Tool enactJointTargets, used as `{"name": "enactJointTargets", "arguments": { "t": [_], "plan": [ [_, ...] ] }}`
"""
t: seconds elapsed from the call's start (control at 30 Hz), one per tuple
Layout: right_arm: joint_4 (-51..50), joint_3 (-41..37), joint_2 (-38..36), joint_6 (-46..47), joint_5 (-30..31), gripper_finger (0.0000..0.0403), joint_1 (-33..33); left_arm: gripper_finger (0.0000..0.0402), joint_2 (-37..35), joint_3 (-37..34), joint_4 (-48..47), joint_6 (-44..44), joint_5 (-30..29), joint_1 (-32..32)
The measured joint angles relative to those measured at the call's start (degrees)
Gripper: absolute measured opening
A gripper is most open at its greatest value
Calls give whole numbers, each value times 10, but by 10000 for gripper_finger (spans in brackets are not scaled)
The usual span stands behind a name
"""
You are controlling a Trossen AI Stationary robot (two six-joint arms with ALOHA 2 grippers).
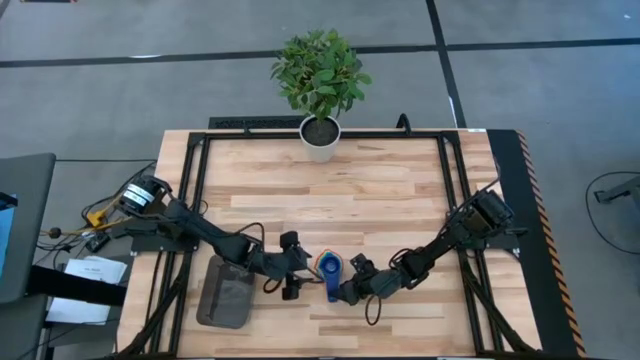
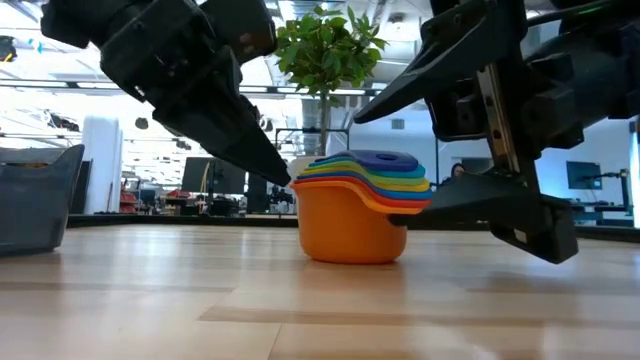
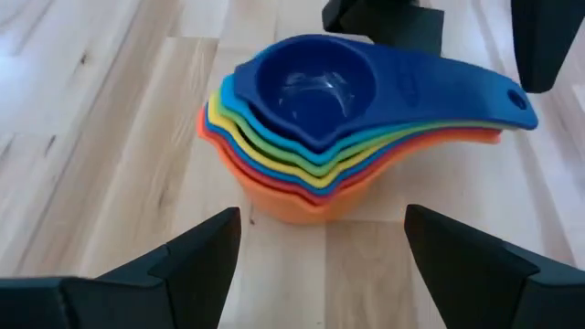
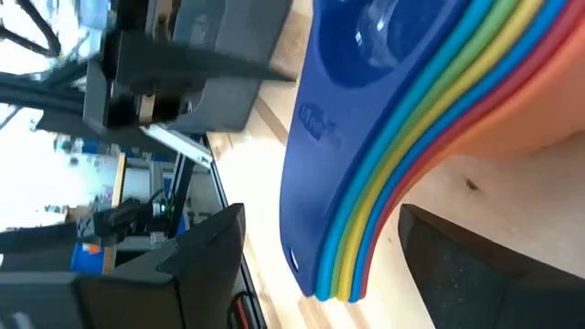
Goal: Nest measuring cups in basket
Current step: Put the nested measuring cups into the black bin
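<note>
High view: the nested stack of round plastic measuring cups (image 1: 328, 268) stands on the light wooden tabletop (image 1: 400, 200), near the front edge and roughly midway along it. The stack sits outside the dark grey shallow rectangular basket (image 1: 224, 293), which lies toward the front left corner, near the cups but apart from them.

Left wrist view: the stack (image 3: 315, 128) is complete, with the orange cup at the bottom, a dark blue cup on top, and red, yellow, green and lighter blue rims showing between them. The flat handles are aligned and fan out to one side.

The left gripper (image 1: 291, 266) is just beside the stack on its left, jaws apart and holding nothing. The right gripper (image 1: 352, 279) is on the stack's right, at the handle side, jaws also spread; the right wrist view shows the handles (image 4: 366, 201) lying between its fingers (image 4: 196, 251) without a clamp on them.

A white pot with a green leafy plant (image 1: 320, 75) stands at the middle of the back edge.
</note>
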Motion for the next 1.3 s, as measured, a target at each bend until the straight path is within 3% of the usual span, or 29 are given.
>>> {"name": "enactJointTargets", "arguments": {
  "t": [0.27,0.57,0.8,1.0,1.3],
  "plan": [
    [-13,1,0,36,56,335,27,300,67,23,13,-74,-43,-29],
    [108,19,72,33,16,330,23,300,94,61,21,-87,-54,-29],
    [109,18,75,31,10,323,19,300,94,62,17,-94,-57,-28],
    [107,17,76,33,13,273,19,300,93,61,14,-94,-55,-28],
    [107,17,76,34,14,155,19,300,93,61,14,-94,-54,-27]
  ]
}}
